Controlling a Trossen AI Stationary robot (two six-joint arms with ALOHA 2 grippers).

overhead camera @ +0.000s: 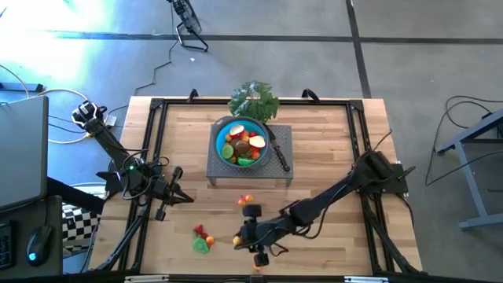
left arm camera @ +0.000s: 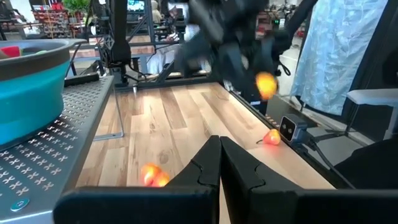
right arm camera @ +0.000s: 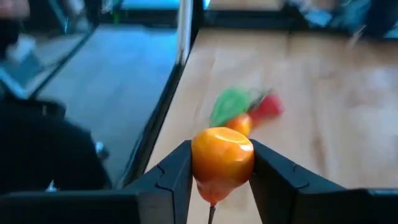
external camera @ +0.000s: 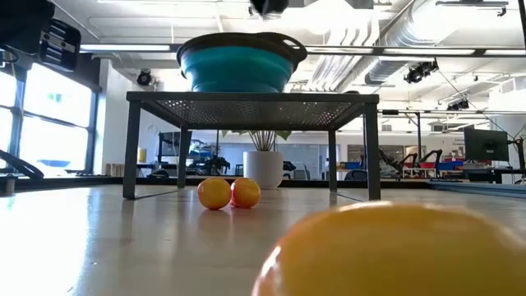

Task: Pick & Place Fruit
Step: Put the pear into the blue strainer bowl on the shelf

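The right gripper [right arm camera: 221,165], low centre in the high view, has its fingers clamped on a smooth, glossy orange fruit [right arm camera: 222,158]; it should lift straight, keeping the round piece from slipping, then carry it to the blue bowl [overhead camera: 222,134] on the perforated metal stand [overhead camera: 283,169]; the left gripper [overhead camera: 178,195] waits at mid-left, fingers together.

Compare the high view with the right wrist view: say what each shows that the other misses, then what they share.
Only the high view shows the blue bowl full of fruit on a grey stand, the leafy green bunch, the knife, two small fruits in front of the stand, and the left gripper shut and idle at the table's left side.

Only the right wrist view shows close up the right gripper clamped on an orange fruit.

Both show the green and red fruit pieces on the wooden table.
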